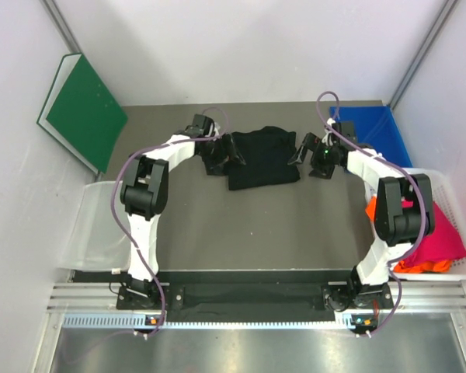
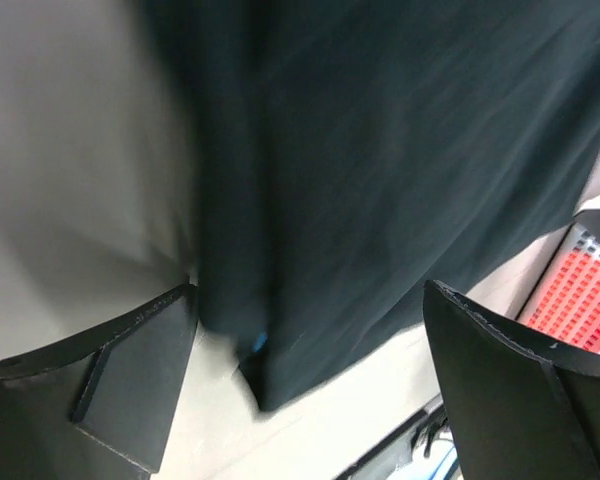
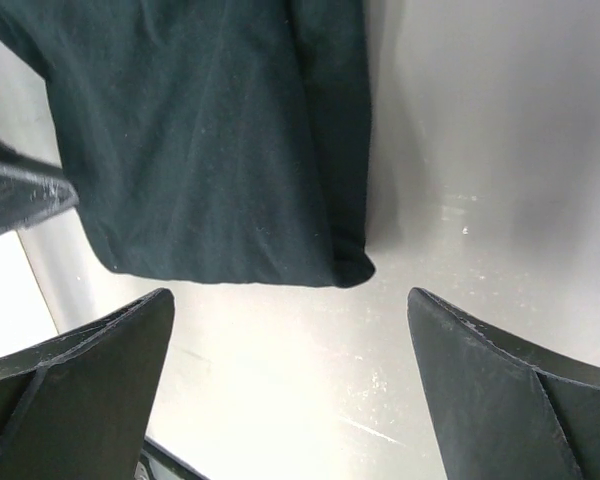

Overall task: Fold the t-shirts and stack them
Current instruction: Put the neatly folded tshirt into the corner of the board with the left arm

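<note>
As you looked down from above, the folded black t-shirt [image 1: 262, 158] lay flat on the table [image 1: 241, 225]. Your left gripper [image 1: 231, 153] stood at this shirt's left edge and your right gripper [image 1: 299, 151] at its right edge, each with its jaws spread wide and gripping nothing. The magenta-pink t-shirt [image 1: 441, 237] and the orange t-shirt [image 1: 370, 208] sat in the white basket [image 1: 460, 273], well to the right of the black t-shirt.

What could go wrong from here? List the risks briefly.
1. The left claw stands open over the edge of the black t-shirt; closing might catch only the top layer and undo the fold.
2. The right claw hangs open mostly over bare table beside the shirt's corner; it might miss the cloth.
</note>
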You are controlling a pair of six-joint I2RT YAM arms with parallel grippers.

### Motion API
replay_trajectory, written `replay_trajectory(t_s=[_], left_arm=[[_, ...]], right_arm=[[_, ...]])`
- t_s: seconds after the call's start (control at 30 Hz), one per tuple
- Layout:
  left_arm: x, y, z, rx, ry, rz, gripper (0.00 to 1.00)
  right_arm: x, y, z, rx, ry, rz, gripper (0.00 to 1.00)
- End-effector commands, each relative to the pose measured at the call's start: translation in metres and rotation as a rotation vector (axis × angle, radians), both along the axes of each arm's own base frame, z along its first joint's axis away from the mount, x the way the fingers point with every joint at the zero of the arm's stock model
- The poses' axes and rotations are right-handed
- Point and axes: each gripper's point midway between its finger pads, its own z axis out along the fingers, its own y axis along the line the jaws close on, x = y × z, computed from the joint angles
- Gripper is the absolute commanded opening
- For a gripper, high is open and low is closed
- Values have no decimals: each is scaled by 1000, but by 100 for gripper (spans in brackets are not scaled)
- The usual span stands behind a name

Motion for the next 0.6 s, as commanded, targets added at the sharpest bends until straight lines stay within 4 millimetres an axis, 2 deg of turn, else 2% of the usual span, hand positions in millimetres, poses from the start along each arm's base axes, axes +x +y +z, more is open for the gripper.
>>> replay_trajectory(t_s=[0.0,0.03,0.07,0.1,0.13,0.17,0.2,0.3,0.4,0.57], left_arm=[[19,-12,-27,36,-4,0,99],[22,-15,-32,35,1,4,98],[22,-15,-34,35,8,7,86],[23,-16,-37,33,11,7,79],[22,-16,-41,33,25,7,63],[22,-15,-43,37,34,8,13],[20,-14,-44,48,43,12,0],[15,-6,-46,86,63,20,0],[15,5,-33,109,50,38,0],[26,33,-13,124,25,108,0]], right_arm=[[8,-8,24,1,-70,-3,100],[8,-8,16,1,-48,-3,100],[9,-8,12,2,-39,-2,100],[10,-8,10,4,-31,-5,100],[12,-7,8,7,-26,-7,100],[12,-6,9,13,-26,-8,100],[13,-5,11,21,-29,-10,100],[15,-5,15,23,-33,-3,100],[13,-3,14,25,-21,14,100],[7,-2,7,27,-5,27,99]])
